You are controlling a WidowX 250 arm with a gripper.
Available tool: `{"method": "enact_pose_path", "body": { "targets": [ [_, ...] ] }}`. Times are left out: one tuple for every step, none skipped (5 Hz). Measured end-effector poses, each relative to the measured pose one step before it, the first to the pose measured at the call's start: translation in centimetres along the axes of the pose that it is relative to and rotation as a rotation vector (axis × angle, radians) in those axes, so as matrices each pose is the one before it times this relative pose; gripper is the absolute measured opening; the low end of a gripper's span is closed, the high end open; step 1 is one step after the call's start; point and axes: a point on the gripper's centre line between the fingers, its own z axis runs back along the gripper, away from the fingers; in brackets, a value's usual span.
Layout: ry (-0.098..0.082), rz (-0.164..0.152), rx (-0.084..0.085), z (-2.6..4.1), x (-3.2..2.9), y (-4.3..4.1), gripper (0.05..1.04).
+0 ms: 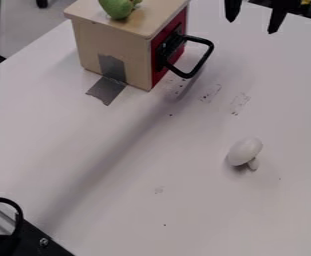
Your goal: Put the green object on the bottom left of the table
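Nearest, at the lower left, a black metal plate [34, 240] and a loop of black cable [16, 212] lie by the surface [151, 200]; the pale area just beyond them is probably where the green object should end up. Farther in, to the right, sits a white toy mushroom [244, 151], which has no part in this job.

Beyond it stands a wooden box [117, 47] with a red front and a black handle [203, 56], grey tape [107, 90] running from its side onto the surface. The green object [118, 7] rests on top of the box, partly cut off by the view's upper edge. It is rounded, with a smaller green bit at its right.

It looks like toy produce, so it is likely light, firm and hard to break, though its smooth curve could slip or roll if nudged off-centre. The best hold would be across the middle of the round body, fingers low on both sides but just above the box top, rather than on the small end bit.

The hand [252, 27] is at the top, right of the box, its fingers spread well apart with nothing visible between them.
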Motion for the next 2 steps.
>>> {"method": "enact_pose_path", "body": {
  "targets": [
    [0.0563,-0.0022,0.0074,-2.124,-0.501,-0.041,0.996],
    [0.0057,-0.0008,-0.0081,-0.002,-0.047,1.331,0.996]
  ]
}}
